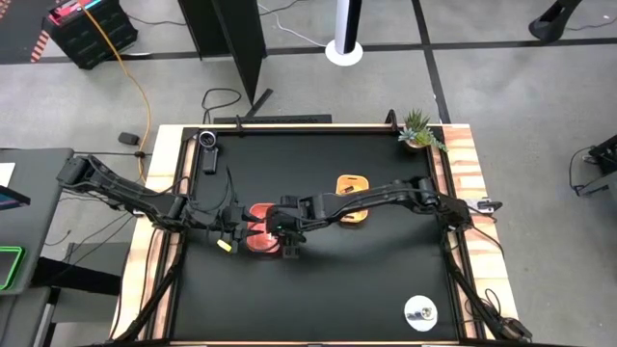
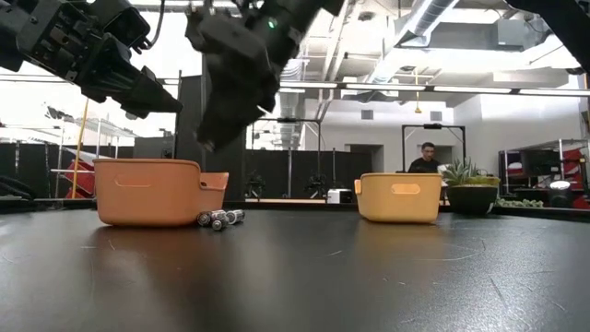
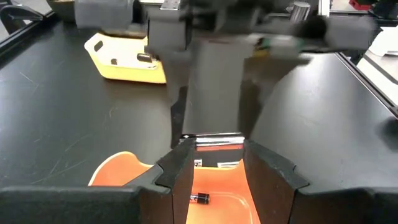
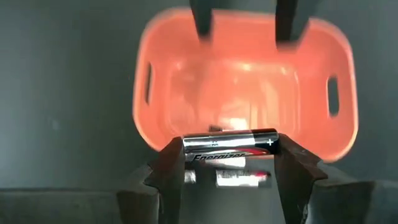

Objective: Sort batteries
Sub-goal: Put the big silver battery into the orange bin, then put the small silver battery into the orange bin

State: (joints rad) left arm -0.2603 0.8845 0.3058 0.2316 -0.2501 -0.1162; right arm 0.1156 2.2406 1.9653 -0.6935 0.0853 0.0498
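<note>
An orange tray (image 1: 258, 241) and a yellow tray (image 1: 352, 198) stand on the black table. My right gripper (image 4: 230, 155) hovers above the orange tray (image 4: 245, 87), shut on a black and silver battery (image 4: 230, 146). My left gripper (image 3: 221, 180) waits open beside the same tray, on its left side, with nothing between its fingers. One battery (image 3: 200, 198) lies inside the orange tray and another (image 3: 146, 58) in the yellow tray (image 3: 127, 59). A few loose batteries (image 2: 219, 219) lie on the table against the orange tray's wall (image 2: 152, 191). My right gripper pinches the battery between its two fingers by its two ends (image 4: 272, 142), so the battery spans the gap from one finger to the other. The fingers slant down from the table's right side. The battery is level and lifted clear, above the orange tray's near rim.
A round silver-white disc (image 1: 419, 311) lies near the table's front right corner. A potted plant (image 1: 419, 130) stands at the far right corner and a small camera (image 1: 207, 143) at the far left. Bare black table (image 1: 337, 289) spreads in front of the trays.
</note>
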